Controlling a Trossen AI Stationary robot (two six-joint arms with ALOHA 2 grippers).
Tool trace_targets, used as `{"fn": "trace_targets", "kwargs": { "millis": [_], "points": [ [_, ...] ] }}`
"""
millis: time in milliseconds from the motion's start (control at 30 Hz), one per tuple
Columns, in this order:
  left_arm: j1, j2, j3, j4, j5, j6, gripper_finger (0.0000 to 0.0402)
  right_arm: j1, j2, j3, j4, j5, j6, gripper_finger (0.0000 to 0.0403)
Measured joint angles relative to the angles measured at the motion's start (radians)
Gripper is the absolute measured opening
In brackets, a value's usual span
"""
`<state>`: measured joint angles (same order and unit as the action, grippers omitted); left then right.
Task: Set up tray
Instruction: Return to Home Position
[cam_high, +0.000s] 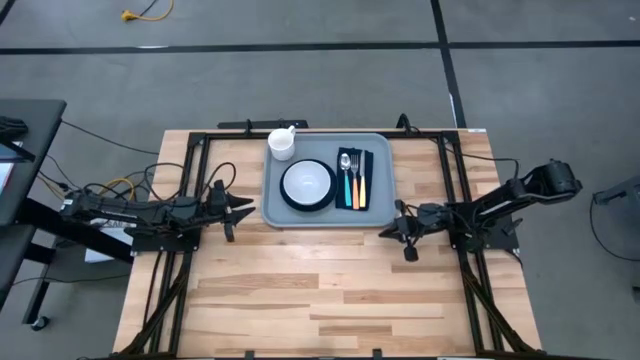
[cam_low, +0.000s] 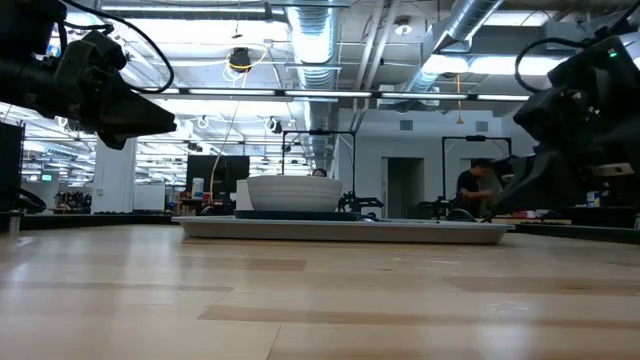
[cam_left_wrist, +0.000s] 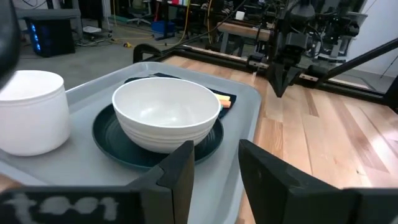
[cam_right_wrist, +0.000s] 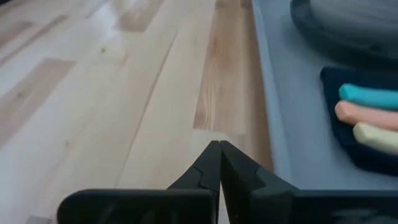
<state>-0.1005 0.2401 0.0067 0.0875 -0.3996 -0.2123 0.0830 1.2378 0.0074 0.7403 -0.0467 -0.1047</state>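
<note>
Grey concrete floor (cam_high: 560, 90) crossed by dark lines (cam_high: 300, 47) surrounds the wooden table (cam_high: 300, 300), with a yellow cable (cam_high: 143, 13) lying on the floor and a dark desk (cam_high: 25, 130) to the left. Overhead run silver ducts (cam_low: 310, 45) and bright lights (cam_low: 455, 62). Far back is a person (cam_low: 474, 190), perhaps at a workbench.

No writing can be read

The only lettering-like thing is a row of pale marks (cam_left_wrist: 62, 205) on the dark body behind the left gripper (cam_left_wrist: 214, 155), in the left wrist view, too blurred to read. Nothing printed can be made out on the tray (cam_high: 381, 200) or the bench (cam_high: 300, 290).
</note>
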Motion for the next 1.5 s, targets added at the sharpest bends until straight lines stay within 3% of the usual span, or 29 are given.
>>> {"fn": "trace_targets", "kwargs": {
  "millis": [667, 1500],
  "points": [
    [0.000, 0.000, 0.000, 0.000, 0.000, -0.001, 0.0114, 0.000, 0.170, 0.000, 0.019, 0.000, 0.000, 0.0000],
    [0.000, 0.000, 0.000, 0.000, 0.000, -0.001, 0.0114, 0.000, 0.175, 0.038, 0.062, 0.000, 0.000, 0.0000]
  ]
}}
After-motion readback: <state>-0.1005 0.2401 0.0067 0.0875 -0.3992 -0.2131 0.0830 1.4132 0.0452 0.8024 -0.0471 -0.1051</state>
